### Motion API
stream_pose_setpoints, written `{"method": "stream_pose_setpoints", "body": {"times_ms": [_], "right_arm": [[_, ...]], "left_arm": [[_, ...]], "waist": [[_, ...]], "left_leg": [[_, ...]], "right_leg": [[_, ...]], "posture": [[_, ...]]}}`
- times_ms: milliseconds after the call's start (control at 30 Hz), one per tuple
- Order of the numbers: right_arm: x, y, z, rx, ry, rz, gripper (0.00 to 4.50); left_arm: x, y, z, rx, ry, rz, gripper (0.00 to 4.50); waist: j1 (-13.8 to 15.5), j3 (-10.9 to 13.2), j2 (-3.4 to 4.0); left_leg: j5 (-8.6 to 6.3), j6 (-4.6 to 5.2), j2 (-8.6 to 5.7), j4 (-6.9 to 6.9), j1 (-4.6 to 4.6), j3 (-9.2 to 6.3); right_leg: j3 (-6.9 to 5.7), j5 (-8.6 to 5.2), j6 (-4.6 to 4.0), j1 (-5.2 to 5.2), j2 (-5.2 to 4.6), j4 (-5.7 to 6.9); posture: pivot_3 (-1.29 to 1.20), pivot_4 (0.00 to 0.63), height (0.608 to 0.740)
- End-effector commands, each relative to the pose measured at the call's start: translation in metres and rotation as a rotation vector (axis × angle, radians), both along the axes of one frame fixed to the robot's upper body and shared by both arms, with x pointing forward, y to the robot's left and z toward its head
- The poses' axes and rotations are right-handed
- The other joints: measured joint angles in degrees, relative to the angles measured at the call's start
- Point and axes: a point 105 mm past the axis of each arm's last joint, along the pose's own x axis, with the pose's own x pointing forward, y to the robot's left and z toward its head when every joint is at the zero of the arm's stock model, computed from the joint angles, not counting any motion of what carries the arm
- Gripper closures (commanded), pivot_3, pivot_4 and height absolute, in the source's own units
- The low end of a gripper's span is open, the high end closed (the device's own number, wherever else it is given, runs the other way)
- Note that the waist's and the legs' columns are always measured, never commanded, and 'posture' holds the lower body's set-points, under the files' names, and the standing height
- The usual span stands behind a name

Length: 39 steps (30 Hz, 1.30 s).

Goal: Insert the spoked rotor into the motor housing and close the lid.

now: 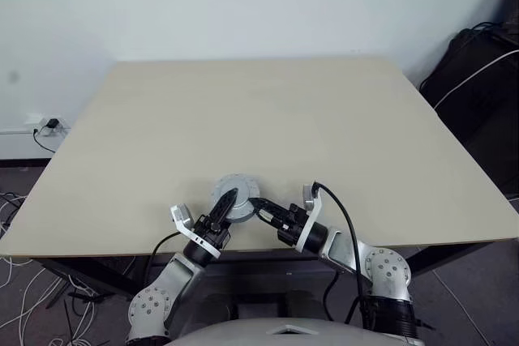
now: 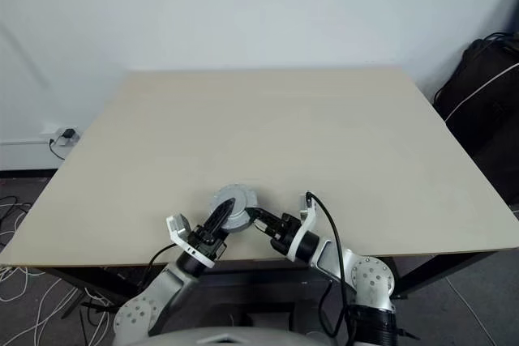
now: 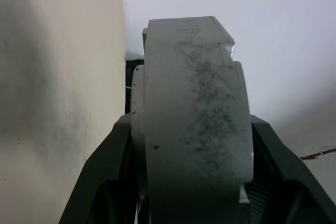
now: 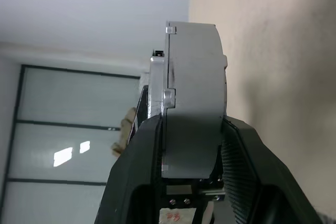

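My left gripper (image 1: 229, 199) reaches in from the near table edge, one black finger (image 1: 225, 202) laid across the top face of the round grey motor housing (image 1: 236, 195); in the left wrist view my two dark fingers (image 3: 113, 171) sit on either flank of the thick grey body (image 3: 194, 129), and they look clamped on the motor housing, though I can't see the contact itself. My right gripper (image 1: 258, 204) comes in from the other side, pointing across toward the left one, fingertips at the housing's right rim; the right wrist view has both fingers (image 4: 139, 166) alongside the flat sides of the same grey piece (image 4: 194, 98), but that hand is opening. Between the two grippers the housing is held edge-on to each wrist camera, and a thinner disc-like layer (image 4: 156, 87) stands flush against one of its faces — I can't tell whether that's the lid. The whole piece sits just over the near part of the beige table (image 1: 268, 127), close to its front edge; whether it touches the surface I can't tell. Beyond the table's right corner a dark bag (image 1: 478, 87) with a white cable leans by the wall, and a wall socket (image 1: 47, 125) sits low on the left.
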Motion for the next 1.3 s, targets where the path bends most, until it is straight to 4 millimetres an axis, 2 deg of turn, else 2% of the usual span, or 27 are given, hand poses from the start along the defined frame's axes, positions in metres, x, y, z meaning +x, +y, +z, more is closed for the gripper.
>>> {"method": "stream_pose_setpoints", "body": {"times_ms": [33, 233, 267, 433, 667, 833, 1000, 1133, 1300], "right_arm": [[0.005, -0.002, 0.013, -0.017, -0.079, -0.016, 2.2], [0.001, -0.007, 0.015, -0.054, -0.108, 0.003, 0.18], [0.0, -0.007, 0.015, -0.067, -0.116, 0.006, 0.01], [-0.001, -0.012, 0.013, -0.215, -0.21, 0.009, 0.0], [0.002, -0.01, 0.014, -0.547, -0.57, 0.003, 0.0], [0.012, -0.017, 0.016, -0.777, -0.825, -0.109, 0.0], [0.024, -0.029, 0.012, -1.004, -0.989, -0.212, 0.0], [0.026, -0.033, 0.005, -1.126, -1.056, -0.245, 0.0], [0.025, -0.034, -0.003, -1.166, -1.054, -0.265, 0.0]], "left_arm": [[0.004, -0.015, 0.014, -0.085, -0.037, 0.017, 2.39], [0.012, -0.001, 0.017, -0.029, -0.057, 0.092, 2.39], [0.014, 0.003, 0.018, -0.025, -0.063, 0.105, 2.39], [0.034, 0.022, 0.023, 0.05, -0.087, 0.184, 2.39], [0.081, 0.04, 0.019, 0.146, -0.061, 0.276, 2.39], [0.114, 0.04, 0.019, 0.197, -0.043, 0.312, 2.39], [0.144, 0.036, 0.016, 0.213, 0.01, 0.327, 2.39], [0.164, 0.031, 0.016, 0.227, 0.049, 0.334, 2.39], [0.182, 0.032, 0.015, 0.248, 0.105, 0.367, 2.39]], "waist": [[0.01, 0.0, 0.0], [0.03, 0.0, 0.0], [0.03, 0.0, -0.01], [0.27, 0.04, -0.07], [0.85, -0.03, -0.33], [1.53, 0.02, -0.77], [2.21, -0.02, -1.06], [2.28, 0.0, -1.12], [2.16, 0.04, -1.18]], "left_leg": [[0.0, 0.0, 0.0, 0.01, 0.0, 0.0], [0.01, -0.01, 0.01, 0.03, 0.0, 0.0], [0.01, -0.01, 0.01, 0.03, 0.0, 0.0], [0.01, -0.01, 0.0, 0.09, -0.02, 0.0], [0.03, -0.04, -0.03, 0.31, -0.03, 0.03], [0.21, -0.35, -0.03, 0.34, -0.03, 0.05], [0.22, -0.34, -0.11, 0.4, -0.03, 0.1], [0.24, -0.36, -0.11, 0.38, -0.03, 0.11], [0.27, -0.41, -0.08, 0.33, -0.03, 0.12]], "right_leg": [[0.0, 0.0, 0.0, 0.0, 0.0, 0.0], [0.01, 0.01, 0.01, 0.0, 0.01, 0.02], [0.01, 0.01, 0.01, 0.0, 0.01, 0.02], [0.0, 0.02, 0.03, 0.01, 0.01, 0.02], [-0.02, 0.13, 0.18, 0.07, 0.06, 0.04], [-0.03, 0.18, 0.19, 0.04, 0.1, 0.06], [-0.06, 0.42, -0.04, 0.05, 0.09, 0.05], [-0.05, 0.43, -0.06, 0.01, 0.11, 0.06], [0.0, 0.49, -0.18, -0.03, 0.17, 0.09]], "posture": [[0.0, 0.0, 0.74], [0.0, 0.0, 0.74], [0.0, 0.0, 0.74], [0.0, 0.0, 0.74], [0.0, 0.0, 0.74], [0.0, 0.0, 0.74], [0.0, 0.0, 0.74], [0.0, 0.0, 0.74], [0.0, 0.0, 0.74]]}}
